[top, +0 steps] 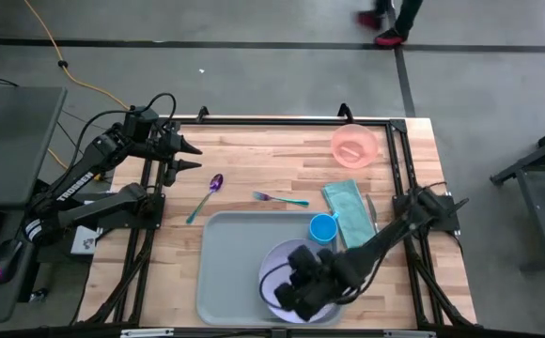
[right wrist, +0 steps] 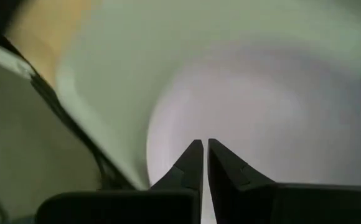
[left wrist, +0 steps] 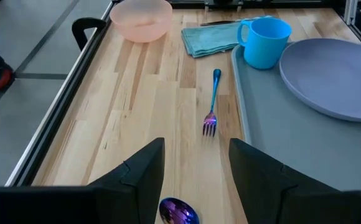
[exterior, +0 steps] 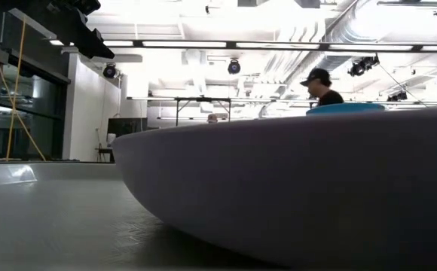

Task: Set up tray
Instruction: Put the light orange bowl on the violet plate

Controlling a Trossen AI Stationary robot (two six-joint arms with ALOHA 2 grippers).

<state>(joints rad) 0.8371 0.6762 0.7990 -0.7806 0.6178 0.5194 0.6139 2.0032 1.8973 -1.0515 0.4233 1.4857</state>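
Tray point(top: 230, 268) sits on the wooden table point(top: 254, 160) — grey-blue, carrying a lavender plate point(left wrist: 330, 74) and a blue cup point(top: 322, 228) at its corner. Right gripper point(right wrist: 203, 155) hovers over the plate, fingers pressed together. Left gripper point(left wrist: 196, 168), beyond the tray's edge, hangs above a purple spoon point(top: 206, 195), fingers apart, holding nothing.

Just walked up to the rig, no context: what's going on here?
A tray is being set up. It already carries a lavender plate and a blue cup. The right gripper is shut, well above the plate, holding nothing visible. The left gripper waits open above the purple spoon, which lies on the table beside the tray, as do the fork, teal cloth and pink bowl.
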